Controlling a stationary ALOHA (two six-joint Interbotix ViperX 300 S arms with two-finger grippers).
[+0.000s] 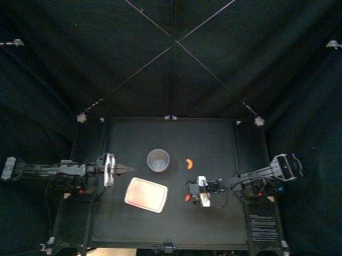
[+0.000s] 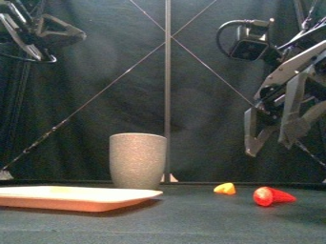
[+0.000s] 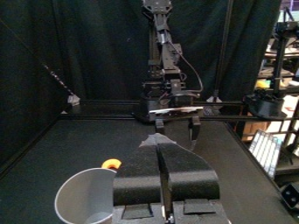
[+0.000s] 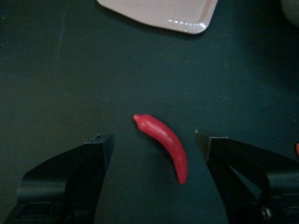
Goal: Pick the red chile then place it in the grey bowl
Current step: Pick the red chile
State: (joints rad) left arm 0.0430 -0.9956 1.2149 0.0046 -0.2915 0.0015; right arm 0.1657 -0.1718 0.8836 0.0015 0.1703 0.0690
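The red chile [image 4: 163, 149] lies inside the spread pincer [image 4: 160, 143] (touching neither jaw).

walls: black curtains [image 1: 80, 60] | table [image 1: 134, 135]: small, black | front: open to room

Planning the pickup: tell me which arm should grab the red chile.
Right. The right hand, open, hangs over the red chile, jaws either side; the left hand is shut, by the grey cup.
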